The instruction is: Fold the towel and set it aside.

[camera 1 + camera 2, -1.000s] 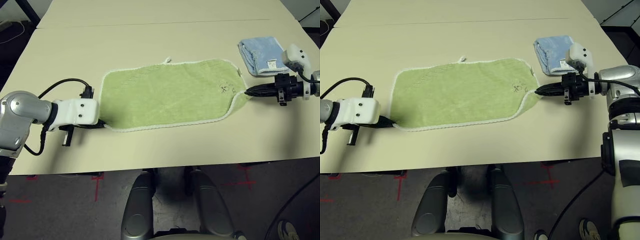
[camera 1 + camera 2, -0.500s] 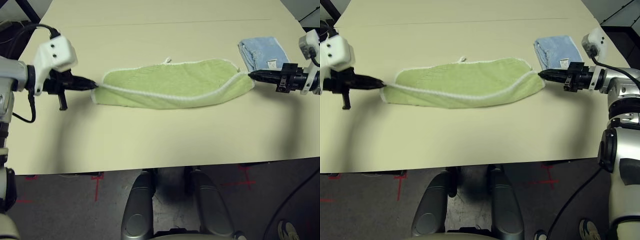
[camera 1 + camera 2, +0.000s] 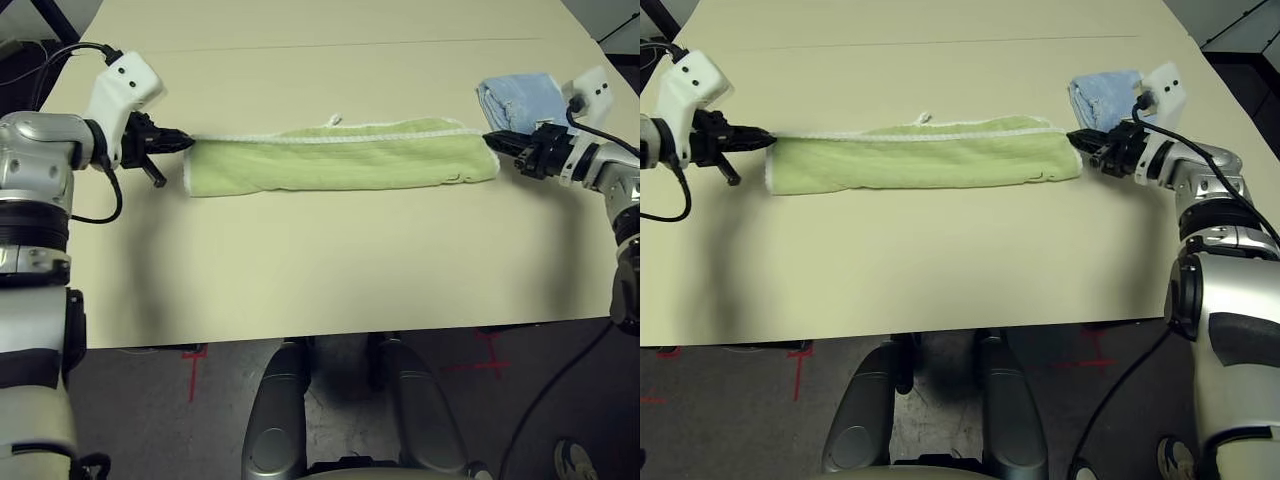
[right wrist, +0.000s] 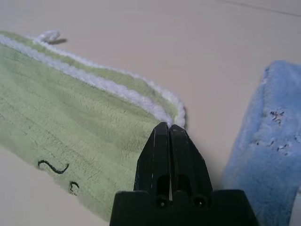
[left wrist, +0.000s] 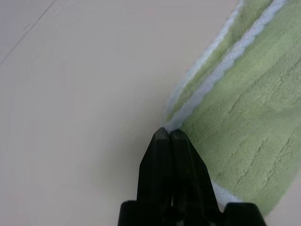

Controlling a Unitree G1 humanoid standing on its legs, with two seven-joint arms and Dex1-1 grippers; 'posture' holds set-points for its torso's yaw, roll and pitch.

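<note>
Now I see both silver forearms spread wide, one at each end of the light green terry towel with white stitched edging [image 3: 340, 158]. My left pincer [image 3: 186, 141] points right toward the towel's left end, its black fingers pressed together and pinching the white-edged corner there; the left wrist view shows the tips [image 5: 168, 137] meeting right at the edging. My right pincer [image 3: 490, 141] points left at the towel's right end, fingers likewise pressed together on that corner, as the right wrist view confirms.

The towel lies folded lengthwise into a long narrow strip across the middle of the surface, with its small loop tab [image 3: 335, 119] poking out along the far edge and dark lettering [image 4: 59, 172] near the right end.

Just beyond the right pincer lies a smaller light blue folded cloth [image 3: 520, 98], close to the towel's right end.

All of this lies on a pale cream tabletop surface [image 3: 330, 270]; dark floor with red tape marks [image 3: 195, 355] shows along its near edge.
</note>
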